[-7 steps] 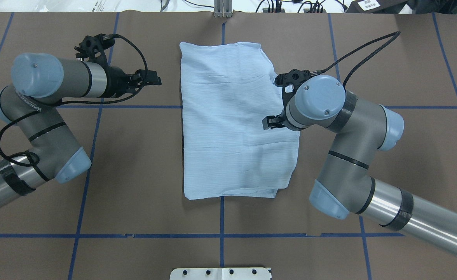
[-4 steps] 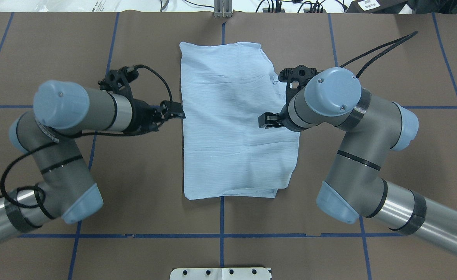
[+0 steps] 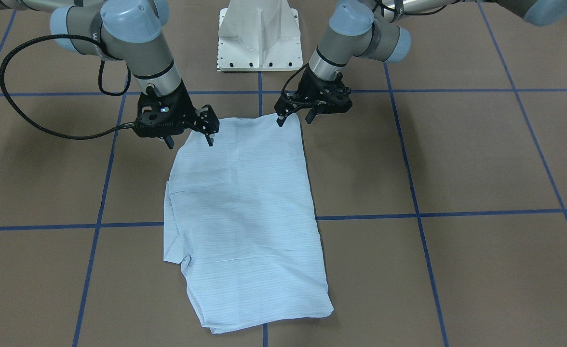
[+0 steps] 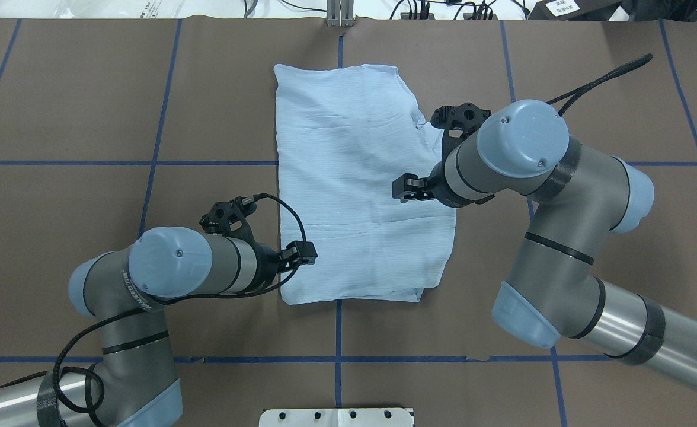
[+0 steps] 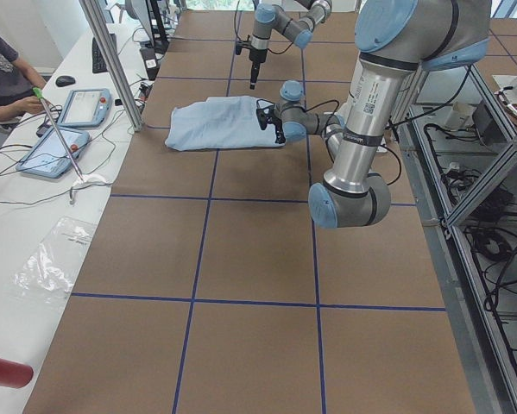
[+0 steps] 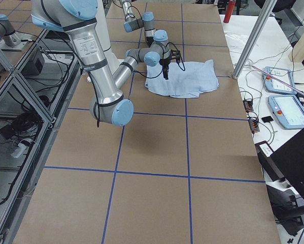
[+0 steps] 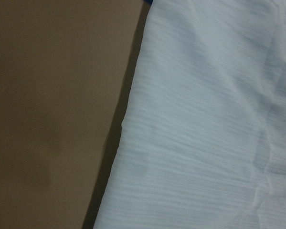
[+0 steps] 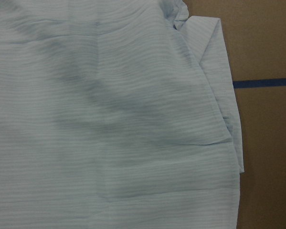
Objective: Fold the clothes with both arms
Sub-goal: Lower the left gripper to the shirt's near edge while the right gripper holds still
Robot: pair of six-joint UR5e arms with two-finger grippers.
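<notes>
A: Blue shirt (image 4: 354, 178) lies flat mid-worktop (image 4: 88, 118), folded into one long panel. Long axis runs straight away from the robot.
B: Jaws relative to it?
A: Left arm (image 4: 170, 270): jaws at the shirt's left long edge, just beside the robot-end corner. Right arm (image 4: 523, 148): jaws over the right side, further up the panel in overhead. Front view puts them nearer the robot-end edge, so I'd say they hang higher.
B: State?
A: Both pairs spread apart, nothing in either.
B: So left is closer to its corner?
A: Looks it. My guess is the next fold carries the robot-end edge toward the far end, so right has to reach the opposite corner first.
B: Blind spots?
A: Collar, buttons and sleeves don't show. Left wrist view is just a blurred cloth edge with no jaws in it, so I can't tell if the tips touch fabric. Overhead hides most of the right jaws under the wrist.
</notes>
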